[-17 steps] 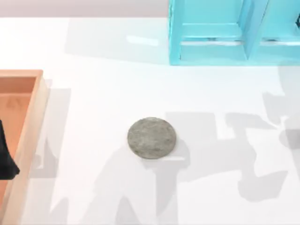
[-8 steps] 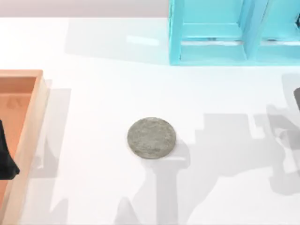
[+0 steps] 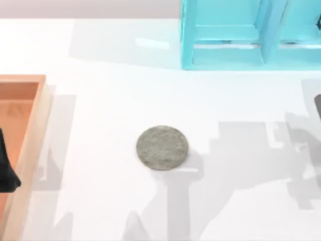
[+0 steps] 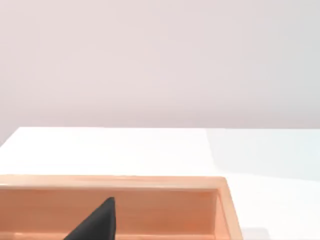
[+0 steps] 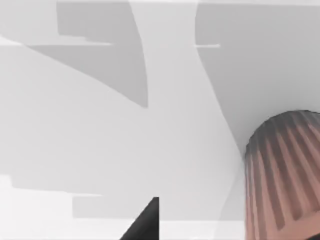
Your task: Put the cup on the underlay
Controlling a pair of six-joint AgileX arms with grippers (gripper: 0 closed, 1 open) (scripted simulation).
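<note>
Top view: the round, speckled grey felt underlay (image 3: 162,147) lies flat mid-table, bare; a wooden tray (image 3: 31,143) hugs the left edge, a turquoise rack (image 3: 251,35) the far edge. Left wrist view: the left gripper's dark fingertip (image 4: 95,223) over the tray; spread or pressed together, I cannot tell. Right wrist view: the ribbed reddish-brown cup (image 5: 282,175) stands near the right gripper's fingertip (image 5: 145,222); its grip I cannot tell.

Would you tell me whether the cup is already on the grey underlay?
Not yet. The underlay lies bare on the table in the top view; the cup appears near the right gripper's camera.
</note>
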